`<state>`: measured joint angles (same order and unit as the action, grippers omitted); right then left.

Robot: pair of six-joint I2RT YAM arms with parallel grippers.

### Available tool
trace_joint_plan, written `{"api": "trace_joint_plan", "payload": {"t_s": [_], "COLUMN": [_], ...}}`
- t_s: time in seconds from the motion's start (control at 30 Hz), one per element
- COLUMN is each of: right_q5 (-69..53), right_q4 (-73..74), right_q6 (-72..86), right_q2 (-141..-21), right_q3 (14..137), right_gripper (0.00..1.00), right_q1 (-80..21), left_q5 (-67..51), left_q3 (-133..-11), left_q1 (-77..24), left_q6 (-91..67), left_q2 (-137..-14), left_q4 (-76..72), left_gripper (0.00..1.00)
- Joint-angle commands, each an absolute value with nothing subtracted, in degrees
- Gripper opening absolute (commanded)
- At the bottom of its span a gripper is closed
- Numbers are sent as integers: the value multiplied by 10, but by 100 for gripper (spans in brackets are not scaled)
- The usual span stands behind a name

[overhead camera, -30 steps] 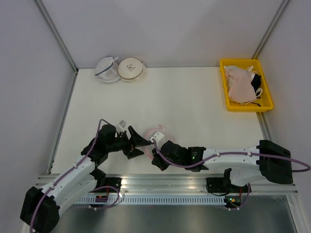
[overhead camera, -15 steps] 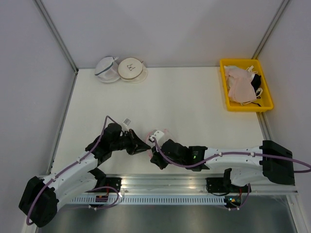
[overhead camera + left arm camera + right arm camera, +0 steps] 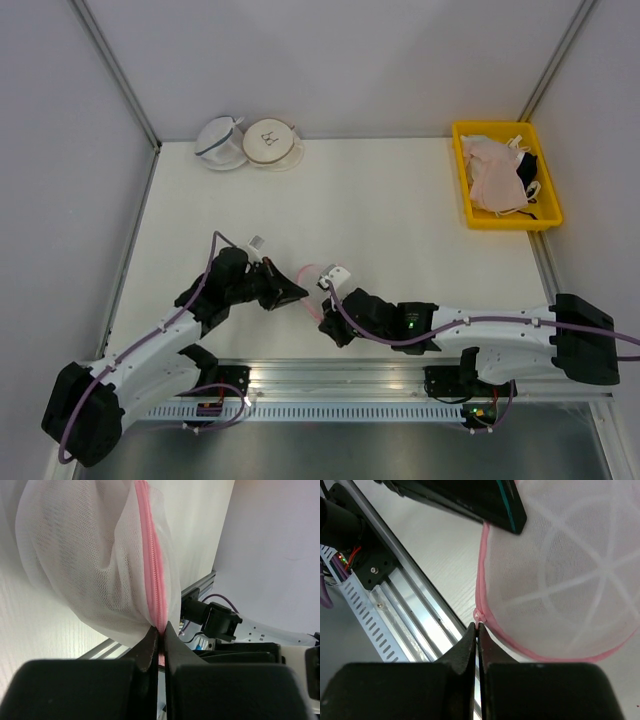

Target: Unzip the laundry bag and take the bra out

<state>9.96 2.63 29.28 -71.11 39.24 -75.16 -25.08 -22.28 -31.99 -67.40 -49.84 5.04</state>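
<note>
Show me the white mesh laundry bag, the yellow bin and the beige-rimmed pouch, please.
Round white mesh laundry bag with pink zipper (image 3: 75, 555): left wrist view, its mesh side.
Yellow plastic bin (image 3: 515, 224): top view, its near rim.
Beige-rimmed round mesh pouch (image 3: 271, 143): top view, its middle.

A white surface (image 3: 380, 210) fills the workspace, closed in by pale grey walls (image 3: 330, 60). In its far left corner two round mesh pouches sit touching each other: a white one with dark trim (image 3: 220, 143) and, to its right, a beige-rimmed one (image 3: 272, 142) with a small drawing on top. At the far right edge stands a yellow bin (image 3: 515, 224) holding pale peach-pink bras (image 3: 490, 182) and a black-and-white garment (image 3: 528, 172) piled together. An aluminium rail (image 3: 340, 375) runs along the near edge, with a slotted white strip (image 3: 330, 411) just below it.
</note>
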Motion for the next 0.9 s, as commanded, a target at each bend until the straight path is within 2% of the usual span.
{"api": "trace_joint_plan", "payload": {"t_s": [0.0,0.27,0.47,0.63,0.87], "right_q5": [109,153,264,321,409], "right_q4": [45,96,179,215,250], "right_q6": [314,333,364,373,367], "right_q2": [-690,-670,-698,-751,-760], "right_q3": [371,349,373,393,419], "right_gripper": [0,0,1,0,1], "right_q1": [-755,-755,-753,-752,-724], "left_q5": [-235,-284,-313,-328,-366], "left_q3": [-257,-274,-286,-299,-334], "left_q1": [-295,-258,-248,-242,-238], "left_q6": [-630,-583,-552,-529,-483], "left_q2": [-519,-576,-612,-633,-699], "left_q4": [51,45,43,45,41], "left_gripper": [2,2,2,2,2]}}
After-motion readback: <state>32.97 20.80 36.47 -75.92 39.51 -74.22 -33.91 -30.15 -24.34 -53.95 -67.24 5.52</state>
